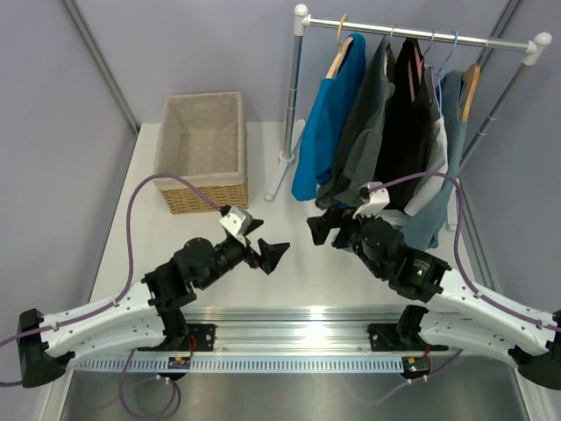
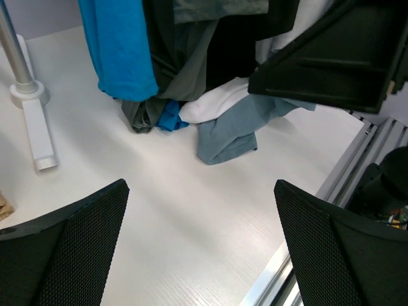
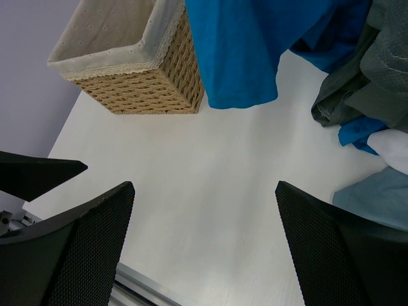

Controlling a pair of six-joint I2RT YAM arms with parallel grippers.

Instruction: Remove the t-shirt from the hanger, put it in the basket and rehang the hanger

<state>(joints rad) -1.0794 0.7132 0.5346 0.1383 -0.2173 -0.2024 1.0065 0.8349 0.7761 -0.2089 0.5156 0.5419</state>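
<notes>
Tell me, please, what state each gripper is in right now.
Left gripper: open, holding nothing.
Right gripper: open, holding nothing.

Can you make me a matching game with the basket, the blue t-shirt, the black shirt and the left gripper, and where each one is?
1 basket
2 blue t-shirt
3 black shirt
4 left gripper

A open, above the table
B hanging at the middle of the rail
C hanging at the rail's left end
D standing on the table

Pairs: 1-D, 2-C, 3-B, 4-A
</notes>
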